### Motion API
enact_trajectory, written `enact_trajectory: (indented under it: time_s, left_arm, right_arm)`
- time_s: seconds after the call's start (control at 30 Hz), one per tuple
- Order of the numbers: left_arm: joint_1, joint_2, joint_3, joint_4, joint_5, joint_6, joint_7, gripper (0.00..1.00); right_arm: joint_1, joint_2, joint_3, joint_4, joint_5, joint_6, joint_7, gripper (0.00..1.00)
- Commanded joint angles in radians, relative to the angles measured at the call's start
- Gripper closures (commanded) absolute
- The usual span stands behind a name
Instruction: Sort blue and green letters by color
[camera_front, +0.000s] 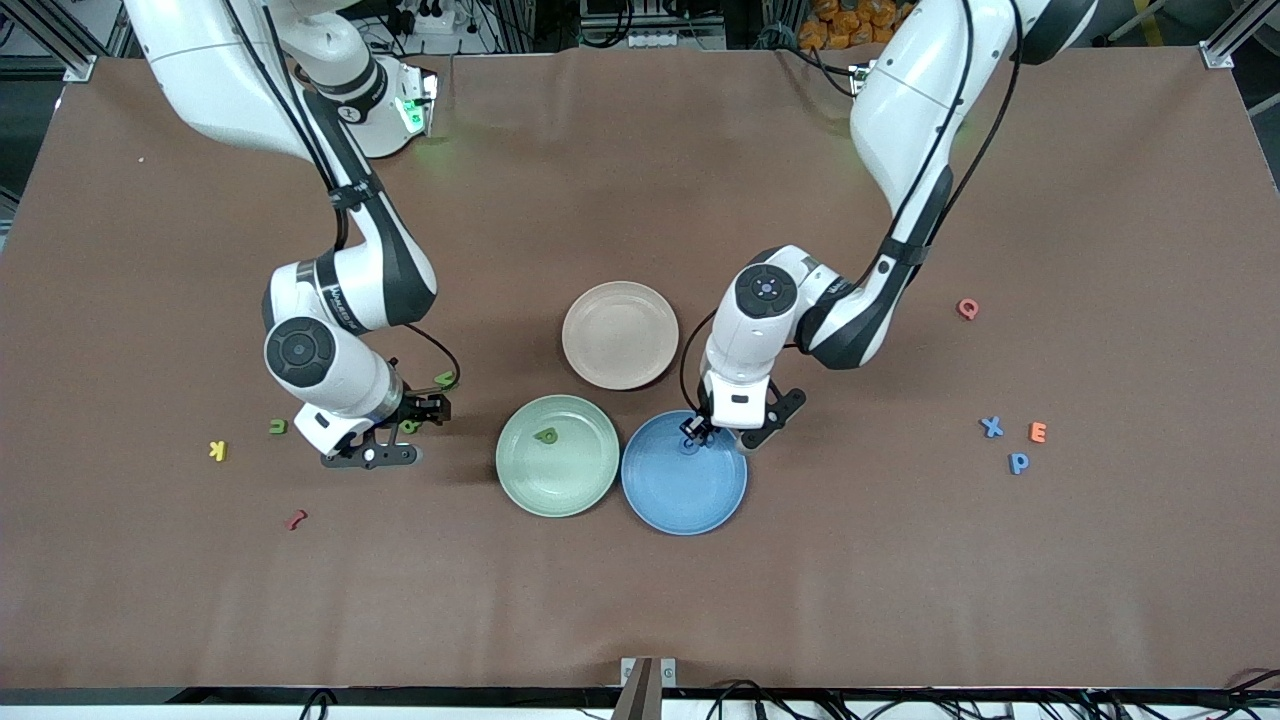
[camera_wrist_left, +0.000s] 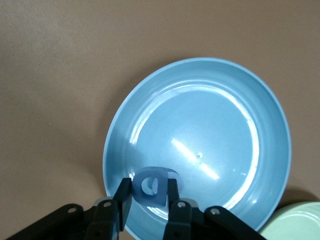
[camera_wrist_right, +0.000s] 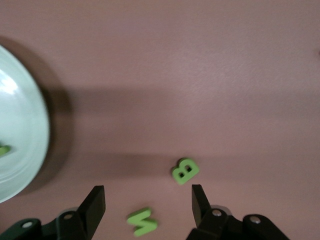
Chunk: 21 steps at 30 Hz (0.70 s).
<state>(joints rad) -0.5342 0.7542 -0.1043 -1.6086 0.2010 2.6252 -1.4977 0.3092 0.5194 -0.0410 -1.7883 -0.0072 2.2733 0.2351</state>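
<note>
**Mia:** What is that little blue letter (camera_wrist_left: 151, 185) doing up there?

**Ben:** The left gripper (camera_wrist_left: 149, 200) is pinching it between its two fingers. It hangs just over the edge of the blue plate (camera_front: 690, 500). I think it is there so the letter can drop into the plate of the same color.

**Mia:** What does the letter look like?

**Ben:** It is small and chunky, with a round hole in it. I cannot tell which letter it is.

**Mia:** Are there more blue ones?

**Ben:** Yes. A blue X (camera_front: 991, 427) and a blue P (camera_front: 1018, 463) lie on the table, toward the left arm's end. An orange E (camera_front: 1038, 432) sits just beside them, and a pink Q (camera_front: 967, 308) lies farther from the front camera.

**Mia:** And the green ones?

**Ben:** One green letter (camera_front: 546, 436) lies in the green plate (camera_front: 530, 480) already. The right gripper (camera_wrist_right: 148, 200) hovers low over the table, beside that plate. Its fingers are spread wide and hold nothing. A green B (camera_wrist_right: 185, 170) and another green letter (camera_wrist_right: 142, 222) lie under it. I guess it will grab one next.

**Mia:** Any others?

**Ben:** A green U (camera_front: 277, 426) lies near that arm, with a yellow K (camera_front: 217, 450) toward the right arm's end of the table. The tan plate (camera_front: 620, 335) has nothing in it.
</note>
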Motion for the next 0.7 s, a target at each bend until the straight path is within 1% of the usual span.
enact_trajectory:
  time_s: [0.0,0.1,0.3,0.5,0.6,0.67]
  left_arm:
    - [-0.030,0.019,0.031,0.029,0.034,-0.008,0.001,0.00]
    - [-0.027,0.017,0.029,0.026,0.069,-0.008,-0.004,0.00]
    - [-0.015,0.008,0.029,0.021,0.072,-0.013,0.022,0.00]
    - [0.032,-0.019,0.029,-0.017,0.074,-0.040,0.137,0.00]
    - [0.062,-0.033,0.029,-0.019,0.075,-0.086,0.209,0.00]
    - [0.085,-0.045,0.029,-0.030,0.075,-0.135,0.295,0.00]
  right_arm:
    - [-0.024,-0.024,0.010,-0.079,-0.028,0.086,-0.011,0.22]
    - [-0.027,-0.015,0.010,-0.098,-0.039,0.123,-0.013,0.22]
    - [-0.056,-0.007,0.012,-0.166,-0.056,0.230,-0.033,0.22]
    - [-0.058,0.005,0.012,-0.181,-0.054,0.258,-0.033,0.23]
    - [-0.058,0.010,0.012,-0.181,-0.056,0.261,-0.033,0.23]
    - [-0.059,0.013,0.012,-0.181,-0.056,0.264,-0.031,0.23]
